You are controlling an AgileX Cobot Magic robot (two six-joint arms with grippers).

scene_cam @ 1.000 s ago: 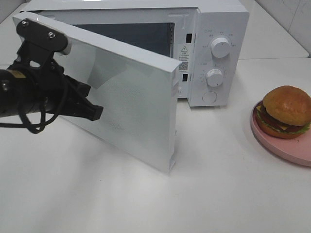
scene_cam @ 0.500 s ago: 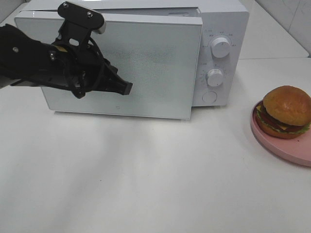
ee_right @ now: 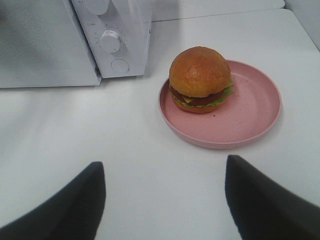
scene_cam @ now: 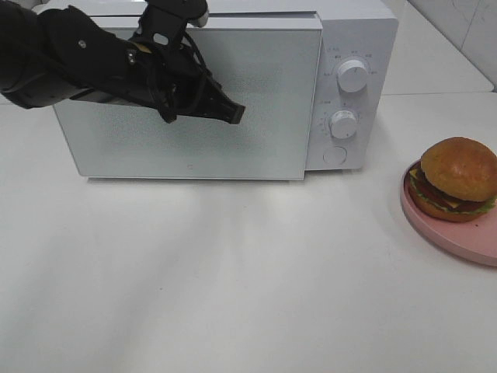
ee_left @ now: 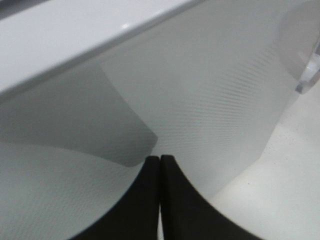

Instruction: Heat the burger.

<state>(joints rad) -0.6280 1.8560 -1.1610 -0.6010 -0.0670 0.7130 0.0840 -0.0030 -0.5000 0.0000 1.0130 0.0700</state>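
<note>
Burger point(scene_cam: 457, 179) upright on the pink plate point(scene_cam: 458, 233), bun top up, layers lying level; round, so no long axis to tell; set toward the plate's microwave-side edge, on the white desk point(scene_cam: 248, 295) right of the microwave point(scene_cam: 353, 85). Microwave door point(scene_cam: 256, 132) nearly closed. Left tool point(scene_cam: 233, 113) narrowed tip to tip, fingers point(ee_left: 150, 200) pressed together, empty, right at the door front. Right tool point(ee_right: 165, 200) spread wide, empty, above the desk, well apart from the burger
</note>
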